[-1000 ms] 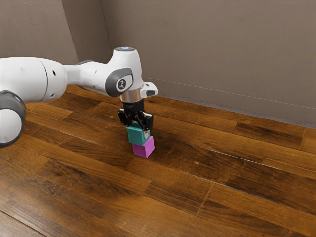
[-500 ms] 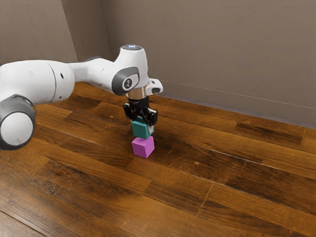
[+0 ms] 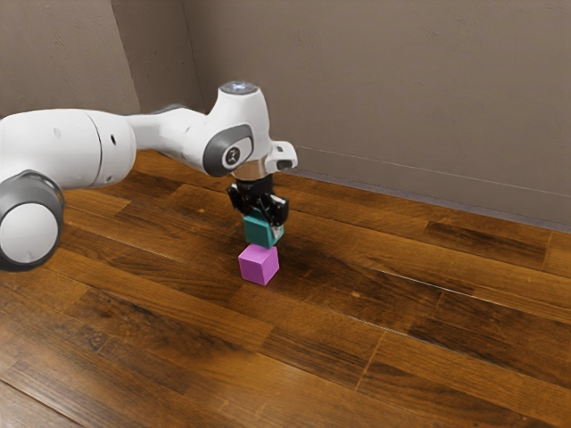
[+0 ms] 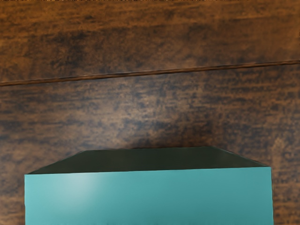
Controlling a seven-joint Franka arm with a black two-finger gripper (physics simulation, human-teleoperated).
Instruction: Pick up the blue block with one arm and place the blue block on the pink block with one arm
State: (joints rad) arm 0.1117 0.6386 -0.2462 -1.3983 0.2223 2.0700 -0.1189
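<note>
A teal-blue block point(image 3: 260, 230) hangs in the air with my black gripper point(image 3: 259, 221) shut on it from two sides. Directly below it, with a small gap, the pink block point(image 3: 259, 265) rests on the wooden table point(image 3: 401, 339). In the wrist view the blue block point(image 4: 150, 197) lies just under my hand, and it hides the pink block beneath.
A grey wall point(image 3: 401, 98) runs behind the table, with a corner at the exterior view's upper left. My white arm point(image 3: 107, 147) reaches in from the exterior view's left. Bare wood surrounds the two blocks.
My gripper has carried the blue block a little up and toward the exterior view's right, from overlapping the pink block's left side to hanging straight above it.
</note>
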